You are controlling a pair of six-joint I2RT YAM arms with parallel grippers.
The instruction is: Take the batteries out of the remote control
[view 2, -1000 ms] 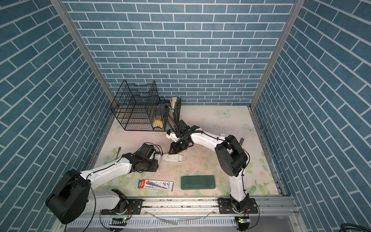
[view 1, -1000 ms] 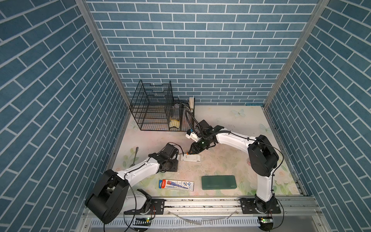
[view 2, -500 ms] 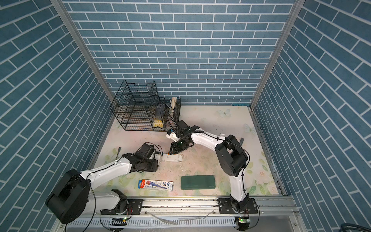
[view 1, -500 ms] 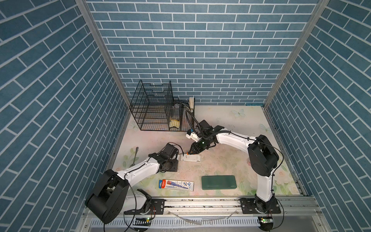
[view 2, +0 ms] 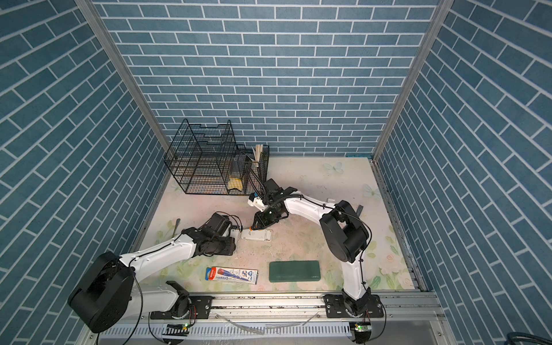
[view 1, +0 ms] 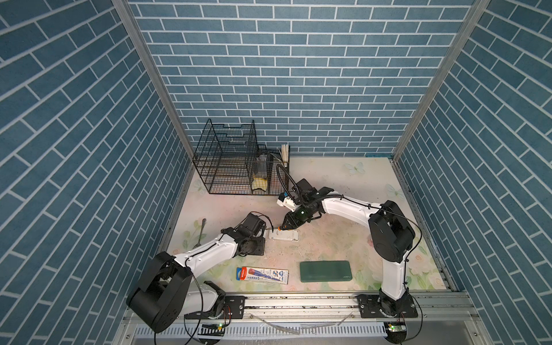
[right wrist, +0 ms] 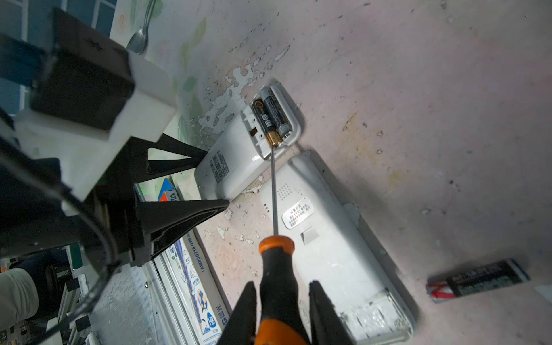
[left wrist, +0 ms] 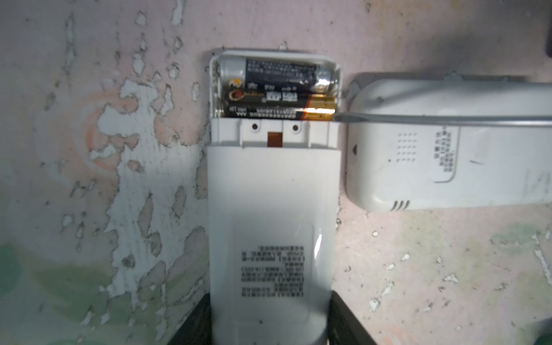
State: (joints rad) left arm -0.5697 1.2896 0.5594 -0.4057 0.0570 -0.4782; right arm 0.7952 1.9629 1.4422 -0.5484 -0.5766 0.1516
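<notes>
My left gripper (left wrist: 270,298) (view 1: 264,231) is shut on the small white remote control (left wrist: 273,194) (right wrist: 236,167), which lies back-up on the table. Its end compartment is uncovered and holds two batteries (left wrist: 277,89) (right wrist: 270,118) side by side. My right gripper (right wrist: 282,283) (view 1: 286,224) is shut on the orange-and-black handle of a screwdriver (right wrist: 277,268). The thin shaft (left wrist: 433,118) reaches across a second white device, and its tip touches the gold end of the nearer battery (left wrist: 318,113). In both top views the two grippers meet just left of the table's middle.
A larger white device (right wrist: 328,254) (view 1: 285,236) lies right beside the remote. A small dark stick with a red-and-white end (right wrist: 478,279) lies near it. A wire rack (view 1: 230,167) stands at the back left, with a spoon (view 1: 201,230), a printed box (view 1: 263,274) and a green case (view 1: 325,270) on the table.
</notes>
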